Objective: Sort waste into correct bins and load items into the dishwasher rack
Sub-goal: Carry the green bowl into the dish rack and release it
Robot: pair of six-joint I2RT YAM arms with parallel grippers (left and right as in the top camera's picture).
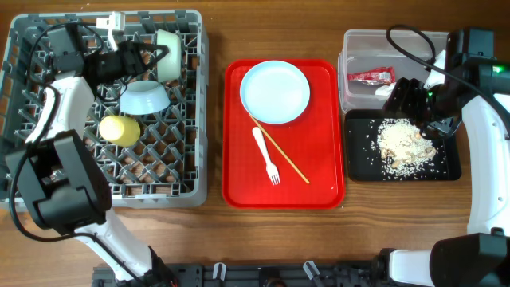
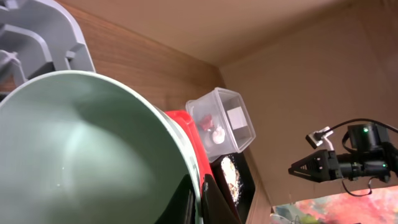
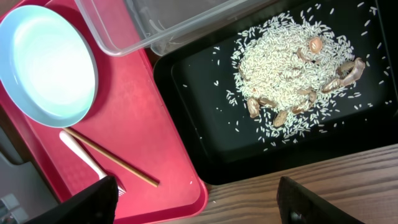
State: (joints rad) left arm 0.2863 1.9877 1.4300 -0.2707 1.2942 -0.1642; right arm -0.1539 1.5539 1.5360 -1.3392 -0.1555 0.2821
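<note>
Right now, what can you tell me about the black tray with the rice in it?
The black tray is shallow and rectangular, shiny like plastic, and lies flat on the wooden table. It sits to the right of the red tray and next to the clear tub, on the robot's side of it, close against both. A heap of rice with a few brownish bits fills its middle, and loose grains are scattered around. The right gripper hangs open above it, not touching.

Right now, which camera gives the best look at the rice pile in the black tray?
The right wrist view: the rice lies close and unobstructed, with single grains visible. Overhead shows the whole pile, but small. The left wrist view catches only a distant sliver.
</note>
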